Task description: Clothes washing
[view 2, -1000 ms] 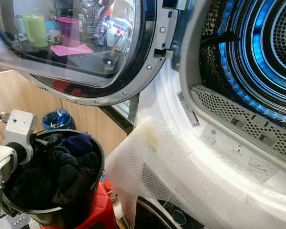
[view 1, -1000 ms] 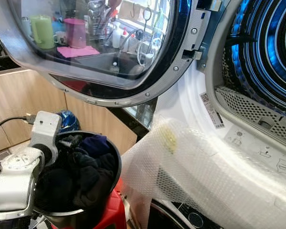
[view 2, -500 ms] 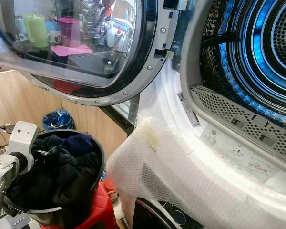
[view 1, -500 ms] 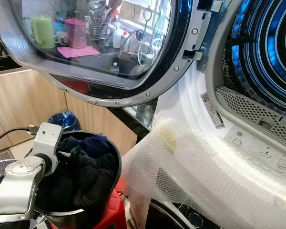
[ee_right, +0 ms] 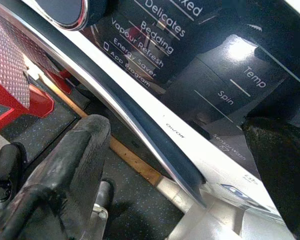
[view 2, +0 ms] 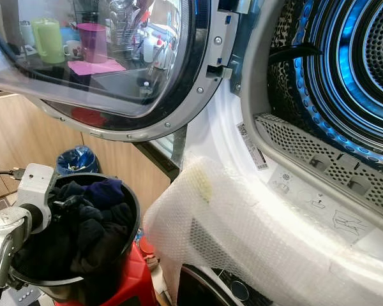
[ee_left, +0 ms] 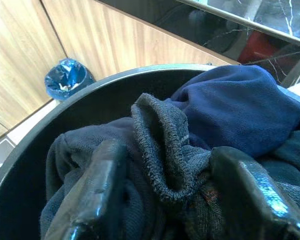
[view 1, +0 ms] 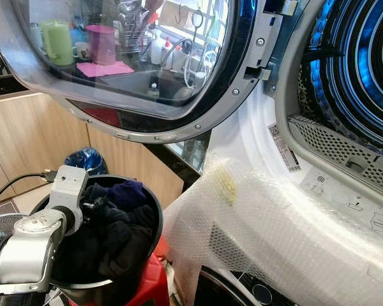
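Lying heaped in a round black plastic bucket, the dark crumpled clothes await loading; the left hand straddles a grey sock fold, fingers spread, not yet clenched; the right hand hangs released beside the washer's control panel; the open silver drum stands ready above.

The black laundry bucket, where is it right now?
The black bucket sits low on the robot's left in the eye views, on a red stool, below the open washer door. The left gripper reaches into its dark clothes.
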Tool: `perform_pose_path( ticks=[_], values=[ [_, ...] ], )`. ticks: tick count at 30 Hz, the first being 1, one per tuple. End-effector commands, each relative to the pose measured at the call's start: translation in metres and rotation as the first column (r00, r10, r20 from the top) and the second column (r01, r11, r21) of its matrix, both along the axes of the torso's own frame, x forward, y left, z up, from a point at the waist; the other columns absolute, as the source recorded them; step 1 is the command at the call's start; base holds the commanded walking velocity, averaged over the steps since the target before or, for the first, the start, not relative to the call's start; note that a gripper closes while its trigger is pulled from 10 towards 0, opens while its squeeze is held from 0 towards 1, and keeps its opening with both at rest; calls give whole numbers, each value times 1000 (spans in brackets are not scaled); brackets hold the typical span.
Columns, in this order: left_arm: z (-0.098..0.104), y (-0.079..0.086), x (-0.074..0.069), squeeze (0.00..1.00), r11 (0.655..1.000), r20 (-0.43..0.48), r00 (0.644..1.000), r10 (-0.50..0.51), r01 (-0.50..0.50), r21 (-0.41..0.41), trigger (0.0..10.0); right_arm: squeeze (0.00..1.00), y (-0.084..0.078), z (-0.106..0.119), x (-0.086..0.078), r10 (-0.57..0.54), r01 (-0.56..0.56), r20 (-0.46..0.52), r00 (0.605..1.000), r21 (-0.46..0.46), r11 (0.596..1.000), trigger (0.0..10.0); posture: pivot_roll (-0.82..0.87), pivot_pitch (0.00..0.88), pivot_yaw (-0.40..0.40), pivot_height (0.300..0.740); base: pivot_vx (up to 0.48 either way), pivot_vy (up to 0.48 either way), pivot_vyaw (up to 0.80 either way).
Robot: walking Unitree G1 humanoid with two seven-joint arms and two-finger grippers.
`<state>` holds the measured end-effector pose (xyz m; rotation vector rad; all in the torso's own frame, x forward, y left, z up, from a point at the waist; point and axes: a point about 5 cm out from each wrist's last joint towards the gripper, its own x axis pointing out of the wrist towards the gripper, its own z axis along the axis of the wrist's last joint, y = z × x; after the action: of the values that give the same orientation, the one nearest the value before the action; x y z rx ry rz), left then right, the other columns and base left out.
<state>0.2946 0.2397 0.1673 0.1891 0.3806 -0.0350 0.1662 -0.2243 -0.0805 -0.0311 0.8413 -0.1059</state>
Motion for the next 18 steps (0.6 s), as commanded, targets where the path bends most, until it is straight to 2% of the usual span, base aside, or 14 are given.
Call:
perform_pose_path(
  ticks=[1, 9, 14, 17, 18],
  values=[
    [-2, -5, 3, 0, 1000, -7, 1000, -23, 23, -17, 0, 0, -4, 4, 6, 3, -2, 40, 999, -16, 1000, 10000, 399, 0, -129, 740, 0, 0, 0],
    [1, -5, 8, 0, 999, 14, 1000, -1, 2, -37, 0, 0, 1, 5, 9, 8, -8, 40, 999, -10, 1000, 10000, 408, 0, -119, 740, 0, 0, 0],
    [8, -5, 13, 0, 995, 46, 999, 25, -20, -95, 0, 0, 6, 4, 11, 7, -8, 45, 999, 4, 1000, 10000, 407, 0, -116, 740, 0, 0, 0],
    [7, -6, 12, 0, 994, 34, 999, 0, 4, -106, 0, 0, 6, 4, 9, 4, -4, 43, 999, 6, 1000, 10000, 404, 0, -113, 740, 0, 0, 0],
    [6, -10, 10, 0, 994, 23, 999, -43, 45, -101, 0, 0, 6, 4, 9, 1, -1, 42, 999, 6, 1000, 10000, 404, 0, -113, 740, 0, 0, 0]
  ],
)
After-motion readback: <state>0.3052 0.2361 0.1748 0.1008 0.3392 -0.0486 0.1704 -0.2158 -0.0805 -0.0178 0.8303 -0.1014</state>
